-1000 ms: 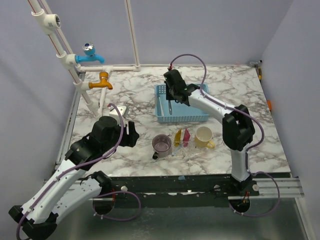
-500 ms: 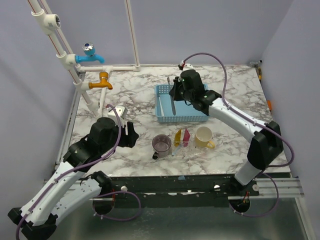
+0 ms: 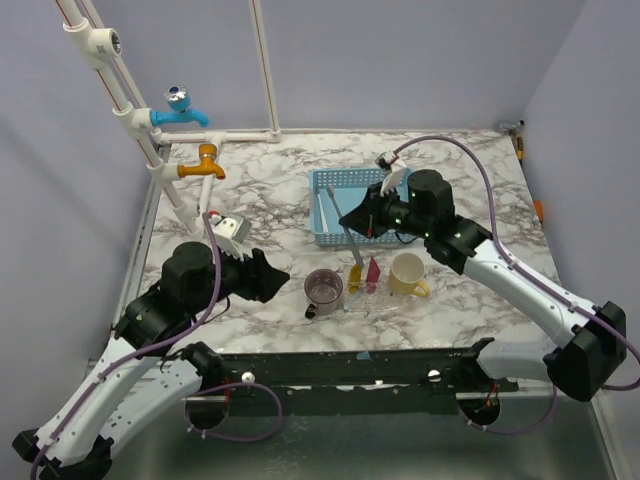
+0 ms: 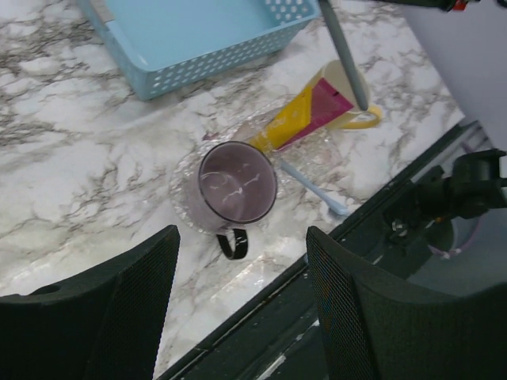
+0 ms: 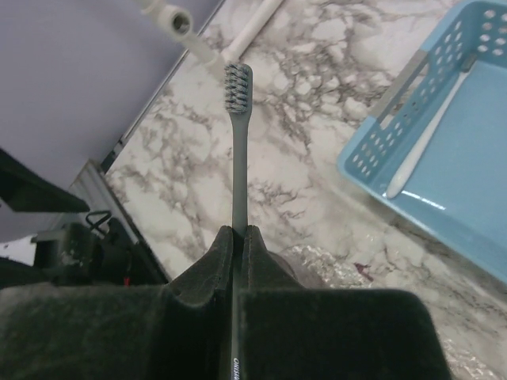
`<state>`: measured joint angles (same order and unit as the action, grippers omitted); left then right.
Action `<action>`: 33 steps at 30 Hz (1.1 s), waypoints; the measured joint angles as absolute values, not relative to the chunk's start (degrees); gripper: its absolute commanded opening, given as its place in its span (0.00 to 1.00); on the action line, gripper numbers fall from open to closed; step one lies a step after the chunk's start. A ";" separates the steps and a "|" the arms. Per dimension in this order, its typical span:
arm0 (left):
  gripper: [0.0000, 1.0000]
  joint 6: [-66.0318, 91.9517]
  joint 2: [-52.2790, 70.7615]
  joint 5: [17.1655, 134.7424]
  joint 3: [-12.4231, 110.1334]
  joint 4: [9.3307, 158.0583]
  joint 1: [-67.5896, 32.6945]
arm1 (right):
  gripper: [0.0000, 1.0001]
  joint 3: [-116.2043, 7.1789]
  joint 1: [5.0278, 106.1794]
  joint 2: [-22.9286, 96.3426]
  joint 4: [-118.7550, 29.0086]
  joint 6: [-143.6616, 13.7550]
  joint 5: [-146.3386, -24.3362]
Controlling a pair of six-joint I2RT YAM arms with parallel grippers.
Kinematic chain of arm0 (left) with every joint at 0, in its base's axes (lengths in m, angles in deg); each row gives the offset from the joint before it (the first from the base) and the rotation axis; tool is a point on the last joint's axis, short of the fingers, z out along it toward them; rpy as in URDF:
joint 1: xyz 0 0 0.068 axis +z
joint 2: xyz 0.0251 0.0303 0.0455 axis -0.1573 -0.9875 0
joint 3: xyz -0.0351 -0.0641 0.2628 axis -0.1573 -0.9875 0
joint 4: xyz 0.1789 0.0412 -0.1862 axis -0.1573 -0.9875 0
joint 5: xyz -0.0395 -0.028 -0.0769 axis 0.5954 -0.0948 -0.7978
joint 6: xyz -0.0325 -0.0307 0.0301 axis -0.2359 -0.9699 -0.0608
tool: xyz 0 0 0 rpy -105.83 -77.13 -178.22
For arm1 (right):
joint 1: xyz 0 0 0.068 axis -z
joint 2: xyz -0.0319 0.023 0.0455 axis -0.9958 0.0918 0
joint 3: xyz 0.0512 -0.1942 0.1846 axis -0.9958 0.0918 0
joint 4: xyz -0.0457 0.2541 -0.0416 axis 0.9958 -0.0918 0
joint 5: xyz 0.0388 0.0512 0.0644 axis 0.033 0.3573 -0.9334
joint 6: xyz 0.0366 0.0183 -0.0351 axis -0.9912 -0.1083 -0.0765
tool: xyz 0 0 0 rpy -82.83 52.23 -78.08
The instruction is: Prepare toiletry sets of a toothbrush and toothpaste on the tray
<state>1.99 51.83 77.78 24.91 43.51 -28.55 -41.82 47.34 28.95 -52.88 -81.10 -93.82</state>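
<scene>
My right gripper [image 3: 354, 222] is shut on a grey toothbrush [image 3: 345, 228] and holds it above the basket's front edge, over the tubes; in the right wrist view the brush [image 5: 238, 142] sticks out past the shut gripper [image 5: 238, 231], bristles far. The yellow toothpaste [image 3: 355, 273] and magenta toothpaste [image 3: 373, 272] lie side by side on a clear tray [image 3: 392, 308], between a mauve cup [image 3: 323, 289] and a cream mug [image 3: 407, 273]. My left gripper [image 3: 275, 272] is open and empty, left of the cup. In the left wrist view the cup [image 4: 236, 192] lies just beyond the left gripper [image 4: 242, 237].
A blue basket [image 3: 385, 235] stands behind the tray and holds a white toothbrush [image 5: 424, 146]. A light-blue toothbrush [image 4: 313, 190] lies on the tray near the table's front edge. White pipes with a blue tap [image 3: 180, 108] and an orange tap [image 3: 203, 163] stand at the back left.
My right arm has lifted the grey toothbrush out of the basket and carried it forward towards the tray. My left gripper has shifted right, towards the mauve cup.
</scene>
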 measured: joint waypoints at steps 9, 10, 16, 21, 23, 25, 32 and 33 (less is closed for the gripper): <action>0.65 -7.62 53.49 63.55 18.25 53.38 -28.55 | 0.01 -26.17 46.19 16.20 -40.90 -91.70 -102.47; 0.66 -8.50 53.56 62.33 17.46 54.52 -28.55 | 0.01 -24.59 45.68 14.94 -39.02 -93.34 -102.36; 0.66 -16.69 54.50 54.98 13.18 63.99 -28.55 | 0.01 -20.35 41.92 10.78 -30.85 -101.75 -98.49; 0.65 -21.68 54.74 51.90 10.99 69.95 -28.55 | 0.01 -19.41 37.95 11.07 -26.45 -106.63 -91.98; 0.66 -23.47 54.69 50.81 10.31 71.94 -28.55 | 0.01 -19.41 34.86 11.72 -25.21 -107.68 -88.77; 0.65 -24.91 54.69 50.00 9.81 73.91 -28.55 | 0.01 -19.41 32.37 12.95 -23.63 -108.92 -86.65; 0.63 -28.69 54.71 47.75 8.17 79.63 -28.55 | 0.01 -19.41 27.37 18.61 -18.52 -112.94 -81.34; 0.62 -28.96 54.74 47.55 7.89 80.12 -28.55 | 0.01 -19.41 27.26 19.00 -17.75 -113.62 -81.01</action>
<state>-28.96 54.74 47.55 7.89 80.12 -28.55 -19.41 27.26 19.00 -17.75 -113.62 -81.01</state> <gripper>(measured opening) 0.634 0.024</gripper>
